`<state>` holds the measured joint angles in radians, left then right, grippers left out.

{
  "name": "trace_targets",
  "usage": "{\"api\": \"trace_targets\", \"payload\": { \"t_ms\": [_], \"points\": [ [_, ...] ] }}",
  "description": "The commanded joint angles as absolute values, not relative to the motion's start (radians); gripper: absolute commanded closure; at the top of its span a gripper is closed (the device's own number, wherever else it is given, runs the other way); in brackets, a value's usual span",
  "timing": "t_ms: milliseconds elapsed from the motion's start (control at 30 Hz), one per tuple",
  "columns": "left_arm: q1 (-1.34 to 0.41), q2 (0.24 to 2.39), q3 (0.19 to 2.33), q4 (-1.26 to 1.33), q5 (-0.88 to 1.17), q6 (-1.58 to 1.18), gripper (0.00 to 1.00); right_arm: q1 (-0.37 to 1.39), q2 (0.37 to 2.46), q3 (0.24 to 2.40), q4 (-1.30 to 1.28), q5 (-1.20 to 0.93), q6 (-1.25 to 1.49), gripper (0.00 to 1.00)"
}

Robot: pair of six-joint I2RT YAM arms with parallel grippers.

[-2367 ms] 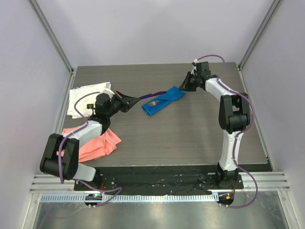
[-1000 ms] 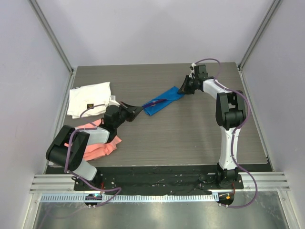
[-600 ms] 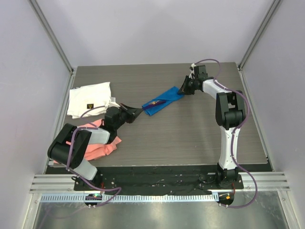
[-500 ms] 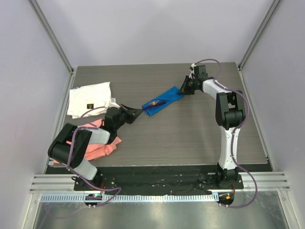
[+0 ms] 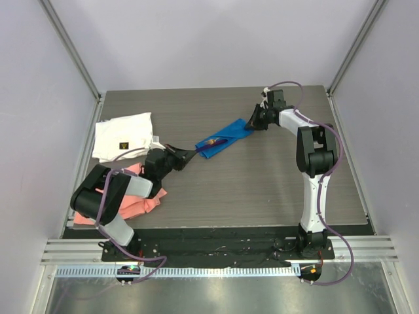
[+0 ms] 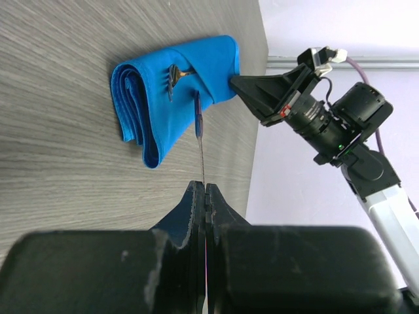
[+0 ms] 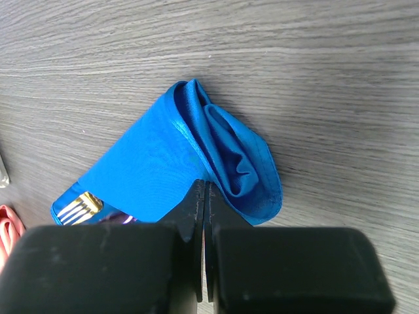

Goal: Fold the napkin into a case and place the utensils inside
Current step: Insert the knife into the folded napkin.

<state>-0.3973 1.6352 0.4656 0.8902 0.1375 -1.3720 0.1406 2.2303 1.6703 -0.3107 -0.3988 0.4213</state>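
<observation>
Case (image 6: 154,98) takes purple utensil (image 6: 198,122) deeper than before, left hand (image 6: 205,191) pinching it; right hand (image 7: 203,188) clenched

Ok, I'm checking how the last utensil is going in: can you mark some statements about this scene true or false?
1. The left gripper is shut on the purple utensil, whose far end reaches the blue case. True.
2. The blue case lies on the white cloth. False: it lies on the bare table, apart from that cloth.
3. Fork tines show at the case's opening. True.
4. The right gripper hovers open above the case. False: it is shut, pinching the case's far end.
</observation>
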Motion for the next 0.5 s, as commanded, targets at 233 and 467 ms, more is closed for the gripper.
{"api": "trace_targets", "payload": {
  "t_ms": [233, 467],
  "points": [
    [-0.400, 1.706, 0.492, 1.127, 0.089, -1.420, 1.00, 0.133, 2.241, 1.703, -0.293, -0.399, 0.431, 0.99],
    [-0.411, 1.761, 0.494, 1.192, 0.083, -1.442, 1.00, 0.133, 2.252, 1.715, -0.304, -0.402, 0.433, 0.99]
  ]
}}
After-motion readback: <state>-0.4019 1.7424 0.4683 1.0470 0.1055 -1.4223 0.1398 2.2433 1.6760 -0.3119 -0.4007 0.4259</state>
